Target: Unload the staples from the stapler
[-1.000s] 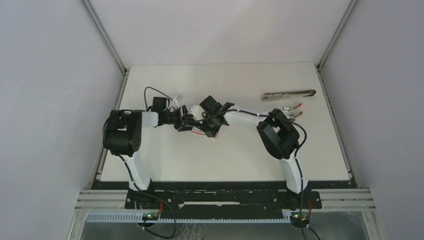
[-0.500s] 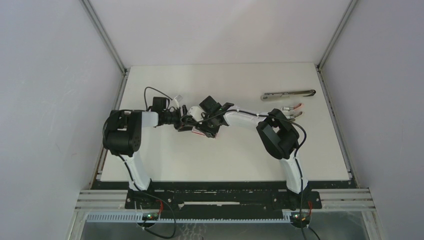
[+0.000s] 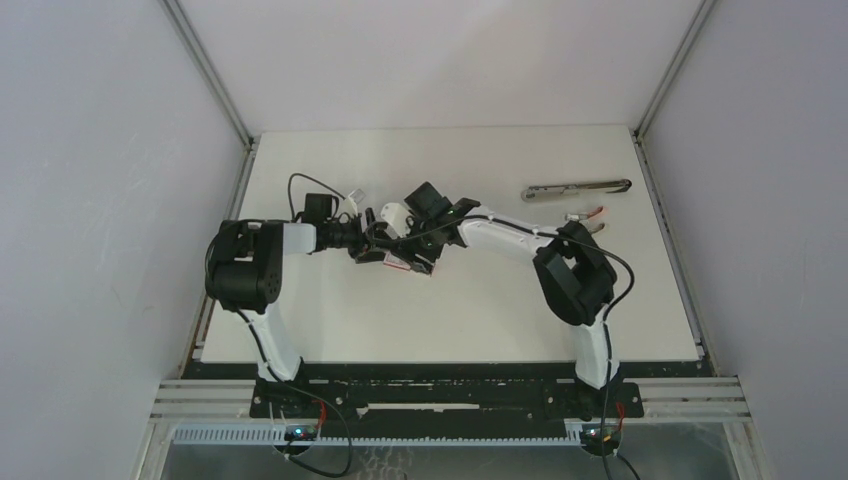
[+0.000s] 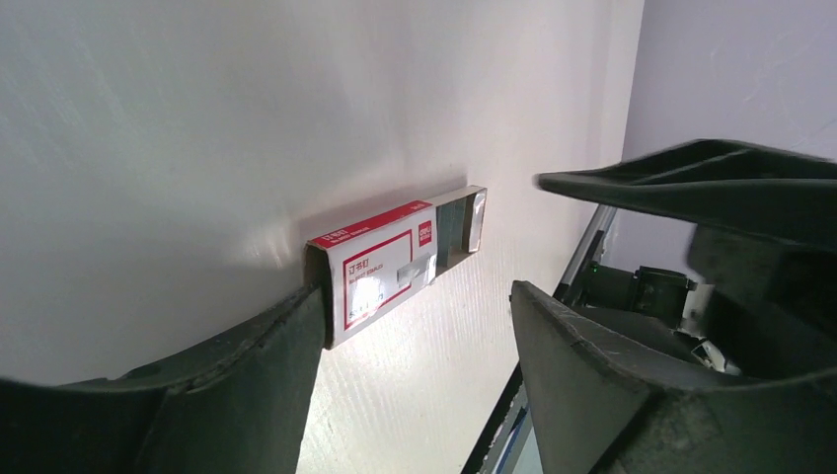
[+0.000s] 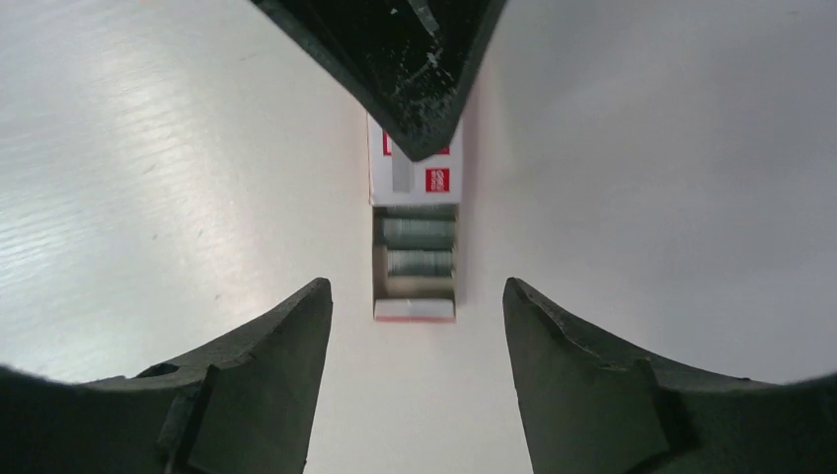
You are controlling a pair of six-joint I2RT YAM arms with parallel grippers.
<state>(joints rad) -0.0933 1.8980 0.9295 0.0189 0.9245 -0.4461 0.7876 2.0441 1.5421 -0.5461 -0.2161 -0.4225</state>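
Both tools are standing open right now, nothing pinched in either one. The right gripper [image 5: 415, 286] has its jaws spread wide. The pulled-out tray [image 5: 415, 309] of the little red-and-white box [image 4: 380, 269] sits just ahead of its fingertips, lined up with the gap. The staples [image 5: 419, 247] are in that tray, short grey strips lying flat. The left gripper [image 4: 417, 294] comes at the box from the opposite end. One finger [image 4: 247, 375] is right at the box's closed end (touching or just beside, can't quite tell) and the other is well clear. The stapler [image 3: 575, 188] lies well apart from both grippers, off beyond the right arm's elbow. My guess on handling: those strips weigh nothing and they're stiff, slick metal. They're also brittle, so bend or squeeze one mid-span and it probably crumbles into bits. I'd pinch across a strip's long sides, gently. The tray walls look tight for fingers that fat, though, so holding the box itself might be easier.
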